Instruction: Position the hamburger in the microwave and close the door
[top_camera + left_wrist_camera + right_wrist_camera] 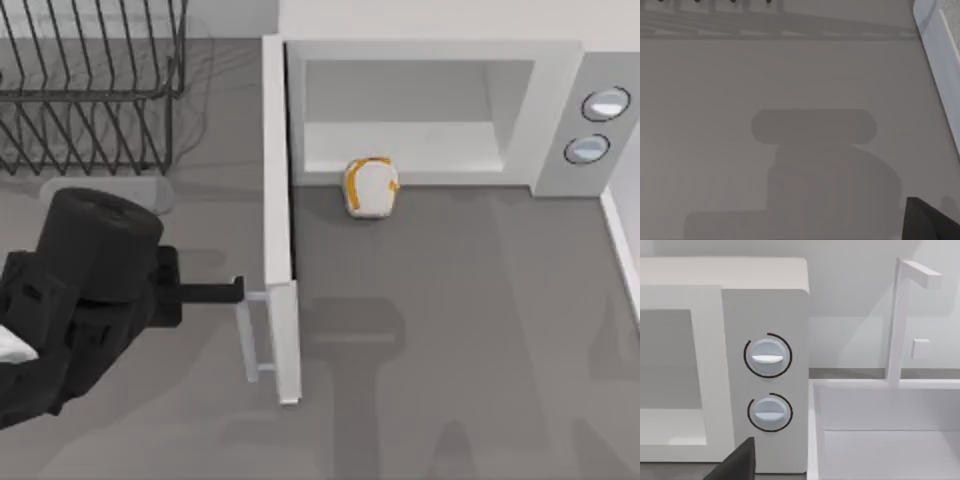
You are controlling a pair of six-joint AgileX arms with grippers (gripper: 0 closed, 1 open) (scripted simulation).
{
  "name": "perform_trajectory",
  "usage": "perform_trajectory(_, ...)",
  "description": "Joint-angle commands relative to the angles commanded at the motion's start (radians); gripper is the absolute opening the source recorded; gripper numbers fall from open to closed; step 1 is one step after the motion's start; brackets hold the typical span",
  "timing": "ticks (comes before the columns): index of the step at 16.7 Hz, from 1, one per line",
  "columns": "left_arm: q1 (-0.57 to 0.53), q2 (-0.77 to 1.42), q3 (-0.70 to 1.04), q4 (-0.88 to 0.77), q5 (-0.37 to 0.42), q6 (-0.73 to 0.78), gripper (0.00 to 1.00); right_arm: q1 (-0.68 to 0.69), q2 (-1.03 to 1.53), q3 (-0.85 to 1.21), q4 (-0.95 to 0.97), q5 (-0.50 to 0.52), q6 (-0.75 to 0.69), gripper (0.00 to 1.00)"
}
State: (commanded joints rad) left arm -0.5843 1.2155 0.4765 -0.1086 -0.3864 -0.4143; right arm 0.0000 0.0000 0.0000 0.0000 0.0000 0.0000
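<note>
1. The left gripper (236, 290) is next to the door (281, 300) handle, left of the open door. I cannot tell its fingers.
2. The hamburger (371, 187) sits on the desk, right against the open microwave (560, 120).

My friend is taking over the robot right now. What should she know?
Left gripper: beside the door's handle, on the door's outer side; I can't tell if it is open or shut.
Right arm: a dark gripper part shows in the right wrist view, facing the microwave's dials.
Hamburger: on the table just in front of the microwave opening, not inside.
Door: wide open.
Done: door is open.
Left: put the hamburger inside, then close the door.
</note>
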Motion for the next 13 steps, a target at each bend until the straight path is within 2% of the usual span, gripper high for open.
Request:
perform_trajectory(5, 0.001, 0.019, -0.028, 0.028, 0.0, 0.0, 0.0, 0.0, 0.0, 0.0, 0.0, 0.0, 0.0, 1.0)
perform_trajectory(6, -0.053, -0.027, 0.049, 0.013, 0.01, -0.003, 0.0, 0.0, 0.0, 0.0, 0.0, 0.0, 0.0, 1.0)
perform_trajectory(7, -0.056, -0.024, 0.052, 0.013, 0.008, -0.005, 0.0, 0.0, 0.0, 0.0, 0.0, 0.0, 0.0, 1.0)
perform_trajectory(13, -0.215, 0.146, 0.19, -0.015, -0.1, -0.134, 0.0, 0.0, 0.0, 0.0, 0.0, 0.0, 0.0, 1.0)
